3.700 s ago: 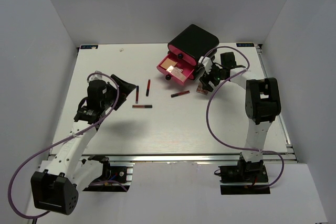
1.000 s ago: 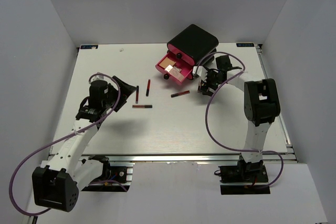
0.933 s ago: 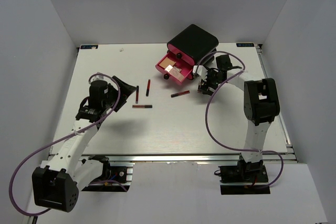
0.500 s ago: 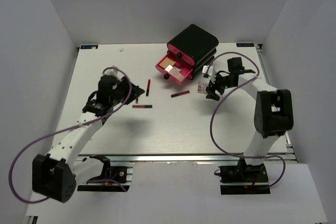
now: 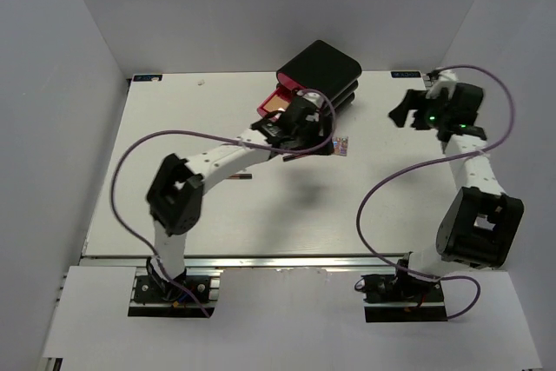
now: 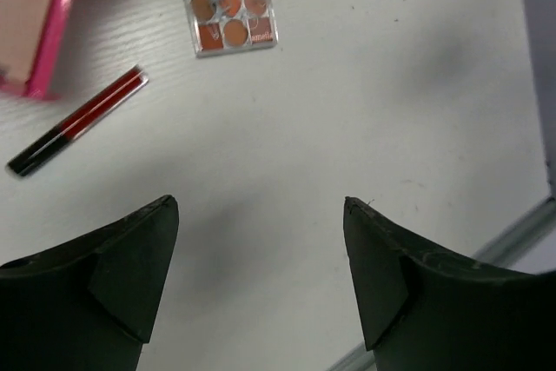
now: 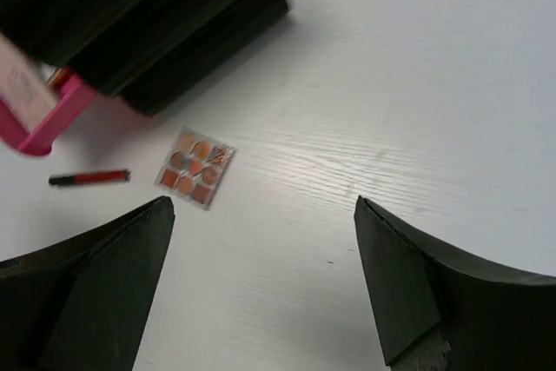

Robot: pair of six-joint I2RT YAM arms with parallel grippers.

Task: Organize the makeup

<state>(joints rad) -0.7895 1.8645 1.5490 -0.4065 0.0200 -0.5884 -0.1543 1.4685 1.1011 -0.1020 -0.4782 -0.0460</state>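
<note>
From above, your left gripper (image 5: 314, 138) hangs low over the middle of the bench (image 5: 174, 215), just near of the black drawer box (image 5: 320, 69). The box's pink drawer (image 5: 271, 107) stands pulled out, ready to receive makeup. The eyeshadow palette (image 5: 341, 145) lies flat just right of that gripper. Your right gripper (image 5: 401, 114) is raised well to the right, apparently to keep clear.

In the left wrist view, the fingers (image 6: 130, 258) are spread with nothing between them. The palette (image 6: 226, 6) lies ahead, and a red-and-black cosmetic stick (image 6: 76, 122) lies left of it beside the drawer (image 6: 39, 41). Either looks like your next pick.

In the right wrist view, the right gripper (image 7: 262, 206) is also spread and empty, raised off to the right of the palette (image 7: 195, 167), the stick (image 7: 89, 178) and the box (image 7: 139, 15).
</note>
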